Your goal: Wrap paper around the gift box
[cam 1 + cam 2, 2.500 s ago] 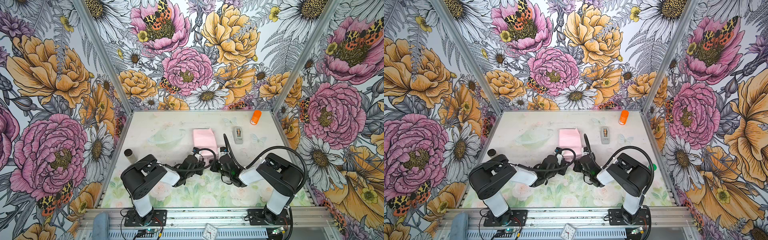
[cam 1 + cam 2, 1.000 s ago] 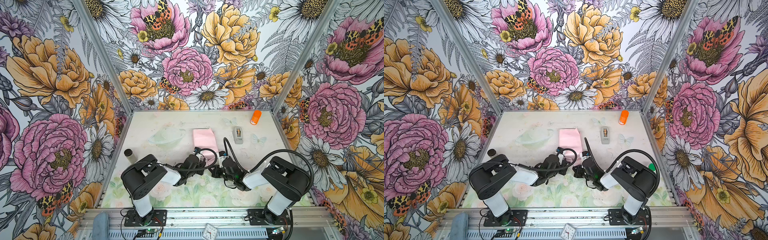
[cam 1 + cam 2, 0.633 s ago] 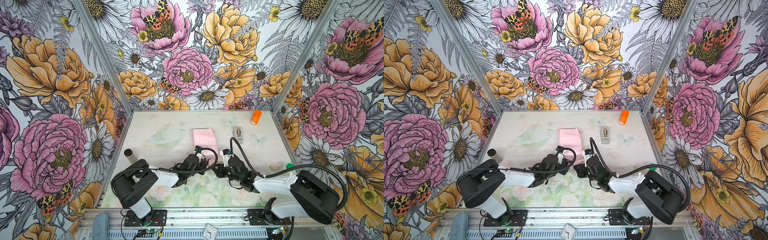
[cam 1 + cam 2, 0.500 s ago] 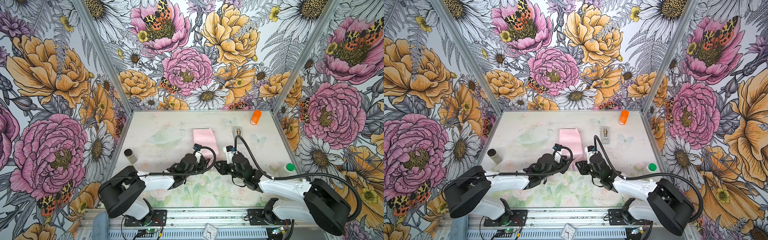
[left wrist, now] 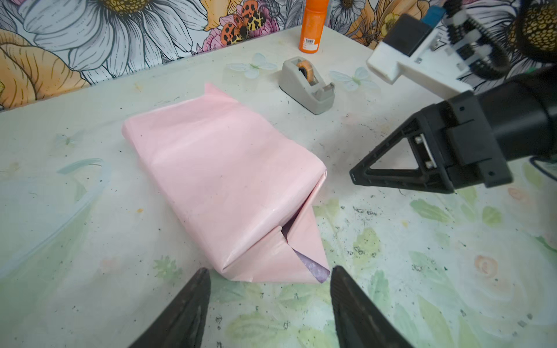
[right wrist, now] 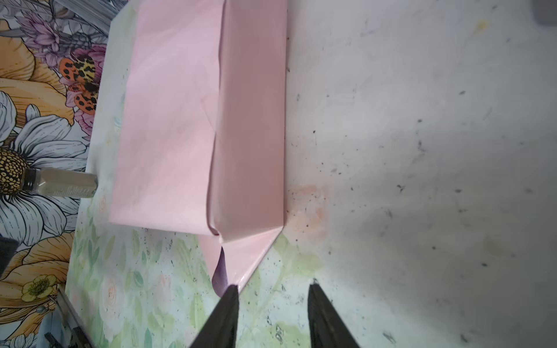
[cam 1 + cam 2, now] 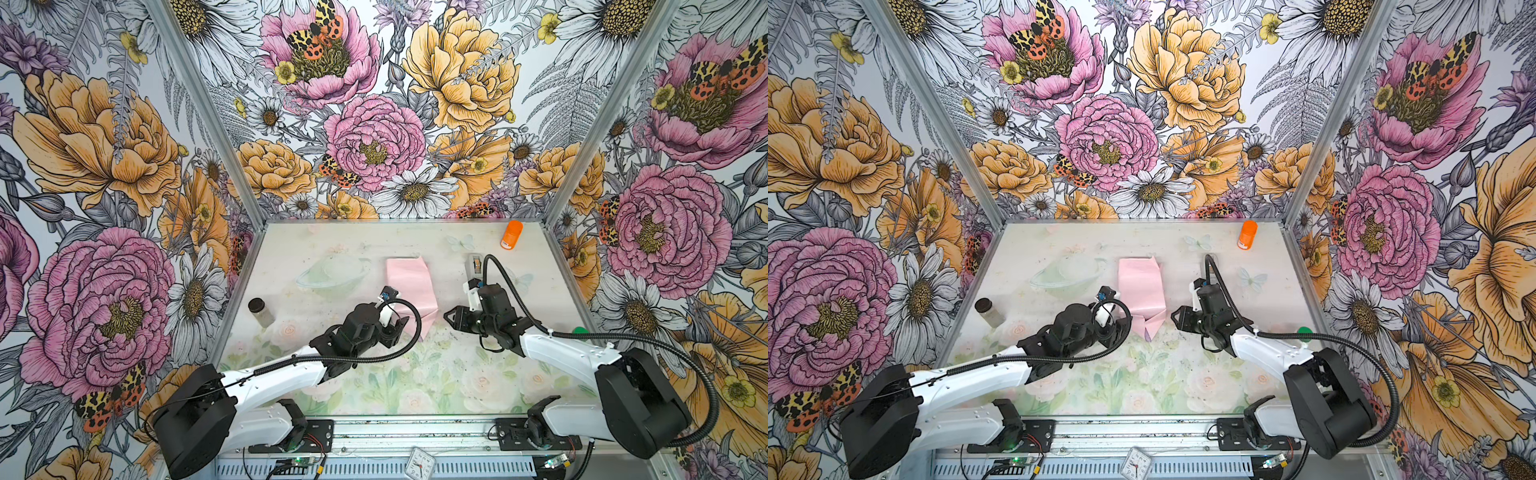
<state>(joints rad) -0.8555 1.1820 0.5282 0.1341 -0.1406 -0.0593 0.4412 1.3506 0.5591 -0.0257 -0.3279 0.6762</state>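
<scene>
Flowered walls (image 7: 374,124) are enclosing the pale surface (image 7: 415,382); mid-frame the paper (image 7: 409,286) is lying folded, left claw (image 5: 269,269) and right claw (image 6: 272,289) standing open, empty.

Three walls enclose the space, all papered with one oversized floral print: pink peonies (image 7: 374,137), orange-yellow blooms (image 7: 461,70), white daisies (image 7: 415,191), grey ferns, and orange-and-black spotted moths (image 7: 316,37). The left wall (image 7: 104,166) and right wall (image 7: 673,232) meet the back wall at two slanting bare metal posts (image 7: 208,112) (image 7: 598,112). The counter (image 7: 415,374) has a pale, faded cover: green leaves and faint roses on its near half, whitish on its far half, with printed butterflies (image 7: 461,242). Dark specks and scuffs are scattered over it. A metal rail (image 7: 415,432) runs along the near edge. The light is bright and even, and shadows are soft.
</scene>
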